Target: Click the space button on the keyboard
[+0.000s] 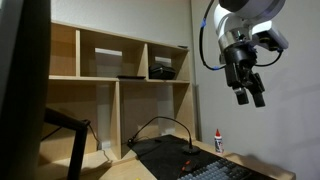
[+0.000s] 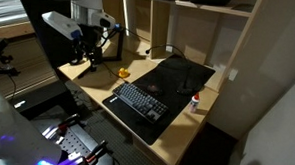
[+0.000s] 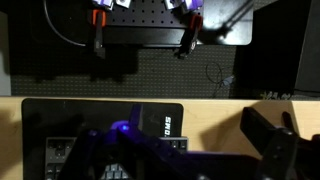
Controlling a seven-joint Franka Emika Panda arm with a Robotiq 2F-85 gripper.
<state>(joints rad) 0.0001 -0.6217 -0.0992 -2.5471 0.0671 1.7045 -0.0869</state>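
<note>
The keyboard point(image 2: 142, 100) lies partly hidden in the wrist view beneath the tool point(image 1: 250, 98), jaws apart.

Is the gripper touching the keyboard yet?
Apart. An exterior view shows the gripper hanging high above the keyboard, with bare wall plainly visible between them.

The arm point(image 1: 248, 12) has smooth, rounded white shells and a dark grey wrist. A black cable point(image 1: 203, 45) loops alongside it. The pincer point(image 1: 251, 97) is black.
</note>
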